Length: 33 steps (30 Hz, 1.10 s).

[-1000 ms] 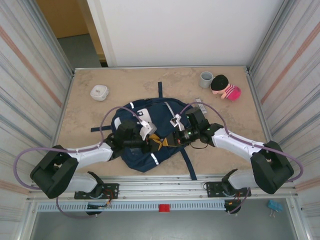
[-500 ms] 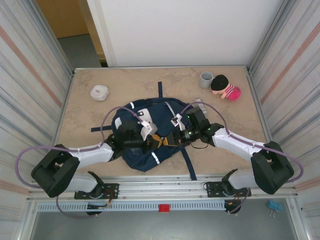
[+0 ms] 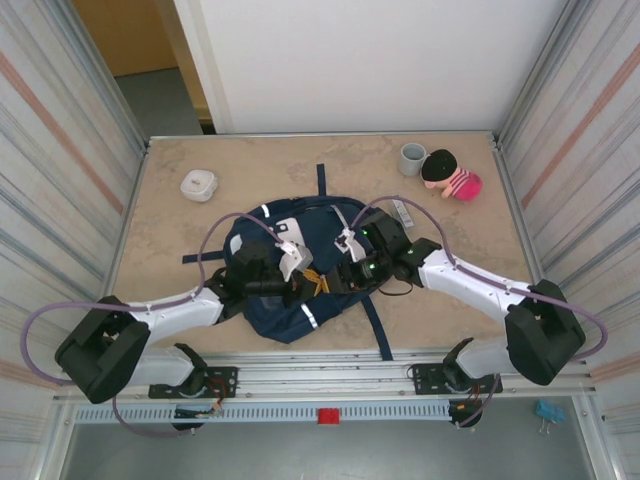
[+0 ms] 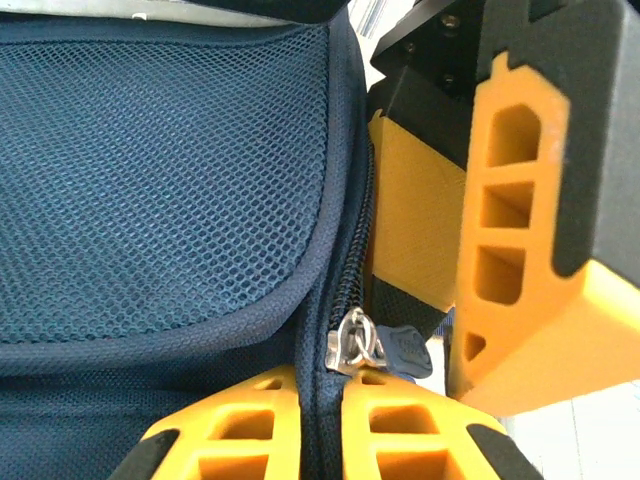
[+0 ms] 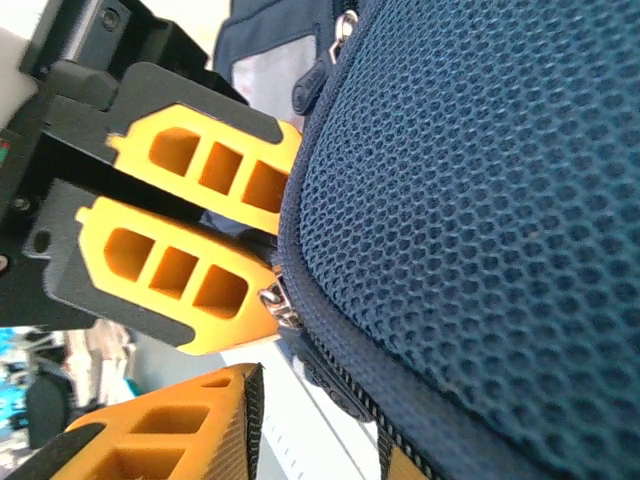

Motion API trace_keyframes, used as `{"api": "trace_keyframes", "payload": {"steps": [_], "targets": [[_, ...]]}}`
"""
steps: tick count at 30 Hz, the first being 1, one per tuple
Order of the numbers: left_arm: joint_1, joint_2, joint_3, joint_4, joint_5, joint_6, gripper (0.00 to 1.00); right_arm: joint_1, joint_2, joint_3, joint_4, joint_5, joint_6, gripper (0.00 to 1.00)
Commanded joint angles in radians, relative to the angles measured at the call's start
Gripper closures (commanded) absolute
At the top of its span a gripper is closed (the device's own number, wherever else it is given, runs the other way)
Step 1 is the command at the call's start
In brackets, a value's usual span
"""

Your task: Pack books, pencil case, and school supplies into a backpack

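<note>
Navy backpack (image 3: 285,300) lies centre-frame on the counter (image 3: 170,240); jaws of the left gripper (image 4: 320,410) clamp its zip seam (image 4: 352,260); jaws of the right gripper (image 5: 320,425) stand partly open astride it.

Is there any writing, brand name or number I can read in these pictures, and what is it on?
No text here can be read.
White patch on the backpack: too small to tell whether anything is printed on it.
Dark tab on the zipper pull: blurred, no letters to make out.
Small grey-white bar beside the backpack: too small to read.
</note>
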Motion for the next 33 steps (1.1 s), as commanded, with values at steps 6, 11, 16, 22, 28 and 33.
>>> {"api": "trace_keyframes", "payload": {"steps": [6,11,16,22,28,33], "targets": [[-0.018,-0.048,0.075,-0.01,0.058,-0.08,0.97,0.084,-0.081,0.081,-0.212,0.316,-0.245,0.58],[-0.018,-0.022,0.094,-0.037,0.09,-0.208,1.0,0.164,-0.246,0.036,-0.185,0.493,-0.358,0.54],[-0.018,-0.025,0.109,-0.085,0.111,-0.249,1.0,0.313,-0.389,-0.097,-0.014,0.707,-0.587,0.51],[-0.018,-0.037,0.132,-0.138,0.123,-0.235,1.0,0.384,-0.371,-0.199,0.205,0.836,-0.791,0.51],[-0.018,-0.046,0.132,-0.139,0.124,-0.235,1.0,0.418,-0.295,-0.223,0.318,0.929,-0.854,0.51],[-0.018,-0.053,0.13,-0.133,0.127,-0.235,1.0,0.419,-0.259,-0.227,0.367,0.941,-0.862,0.52]]}}
